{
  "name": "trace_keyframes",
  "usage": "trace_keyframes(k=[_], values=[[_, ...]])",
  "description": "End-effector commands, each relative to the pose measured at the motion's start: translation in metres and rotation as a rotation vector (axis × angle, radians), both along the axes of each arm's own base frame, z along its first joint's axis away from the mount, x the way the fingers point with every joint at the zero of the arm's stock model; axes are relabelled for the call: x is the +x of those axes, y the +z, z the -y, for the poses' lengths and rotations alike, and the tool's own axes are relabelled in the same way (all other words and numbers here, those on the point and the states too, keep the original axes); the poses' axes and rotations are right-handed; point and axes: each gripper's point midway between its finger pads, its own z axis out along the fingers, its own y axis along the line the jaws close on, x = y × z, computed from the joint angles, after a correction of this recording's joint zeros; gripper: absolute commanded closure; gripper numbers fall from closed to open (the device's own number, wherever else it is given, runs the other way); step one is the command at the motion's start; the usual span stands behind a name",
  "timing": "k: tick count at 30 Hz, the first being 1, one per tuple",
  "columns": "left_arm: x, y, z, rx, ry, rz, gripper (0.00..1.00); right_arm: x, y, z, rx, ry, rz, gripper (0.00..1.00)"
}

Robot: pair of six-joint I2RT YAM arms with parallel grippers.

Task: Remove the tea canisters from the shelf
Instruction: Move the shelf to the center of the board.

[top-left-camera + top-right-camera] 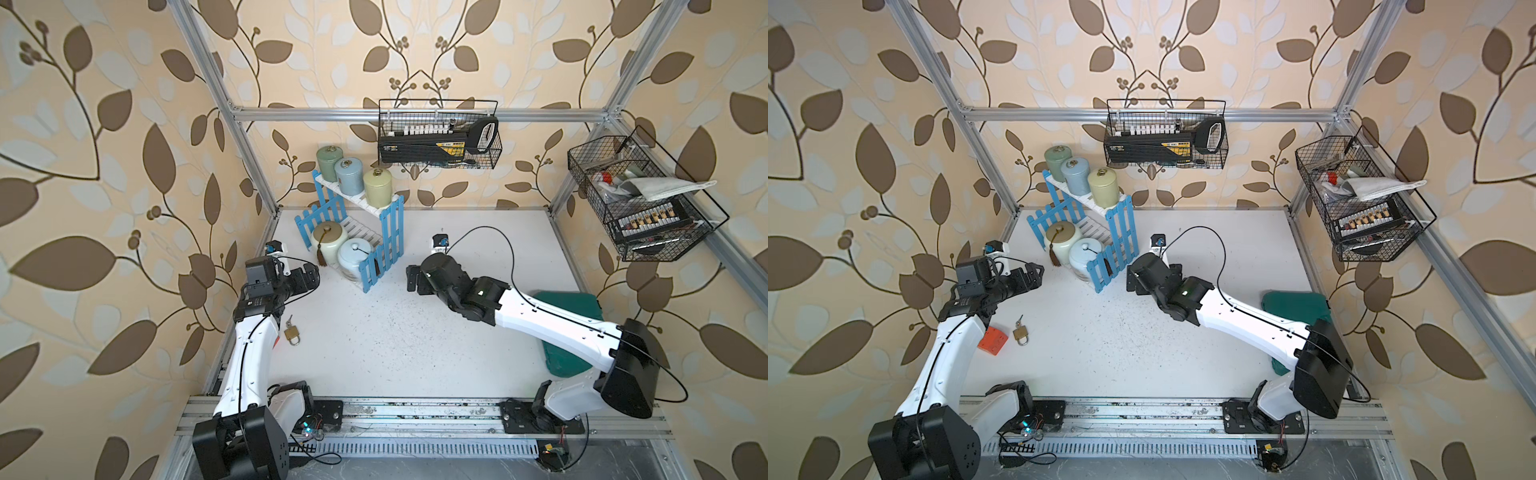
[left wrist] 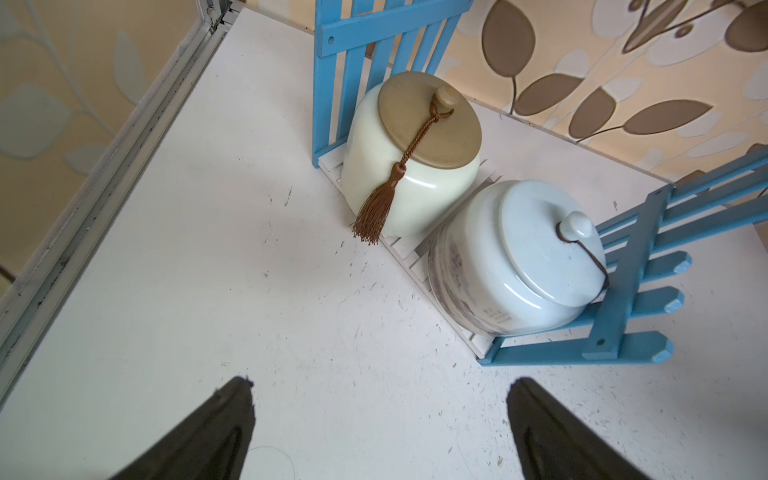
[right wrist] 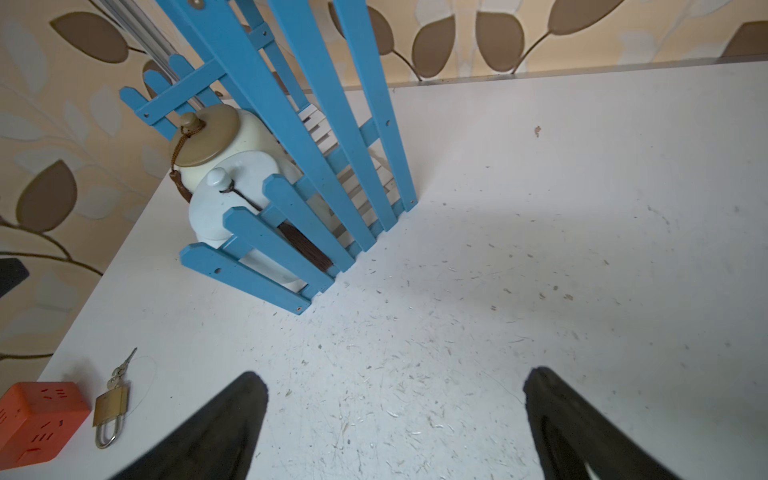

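Note:
The shelf [image 1: 390, 232] stands at the back left of the table. On its upper board stand three slim tea canisters: dark green [image 1: 329, 163], light blue [image 1: 349, 176] and yellow-green [image 1: 377, 188]. Two squat ones sit on the lower board, cream with a brown tassel [image 2: 411, 183] and white-blue [image 2: 511, 266]. My left gripper [image 1: 309, 276] hovers open just left of the lower board, facing both squat jars, nothing between its fingers. My right gripper [image 1: 412, 279] hangs open to the right of the shelf's picket side [image 3: 332, 137], also empty.
A brass padlock [image 1: 292, 332] and an orange power cube [image 1: 992, 340] lie by the left arm. A dark green case [image 1: 569, 307] lies under the right arm. Black wire baskets hang on the back wall [image 1: 440, 137] and the right wall [image 1: 640, 199].

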Motion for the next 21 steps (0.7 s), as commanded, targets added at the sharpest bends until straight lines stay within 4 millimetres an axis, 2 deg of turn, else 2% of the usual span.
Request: trace_keyframes(k=[1,4,7,11,16,21], values=[[0.001,0.015,0.000,0.009,-0.012,0.066,0.01,0.003,0.007,-0.021,0.021,-0.031,0.026,0.01],[0.001,0.016,0.002,0.008,-0.025,0.067,0.01,0.002,-0.002,-0.054,0.026,0.027,0.006,0.01],[0.000,0.015,-0.002,0.014,-0.005,0.054,0.01,0.003,-0.008,-0.078,0.005,0.053,-0.009,0.01],[0.000,0.016,0.007,-0.012,-0.040,0.071,0.01,0.007,-0.019,-0.112,0.005,0.113,-0.015,0.01],[0.000,0.018,0.006,-0.011,-0.028,0.062,0.01,0.020,-0.035,-0.129,-0.055,0.103,-0.031,0.01],[0.002,0.017,0.007,-0.023,-0.028,0.054,0.01,0.038,-0.038,-0.148,-0.077,0.111,0.009,0.01]])
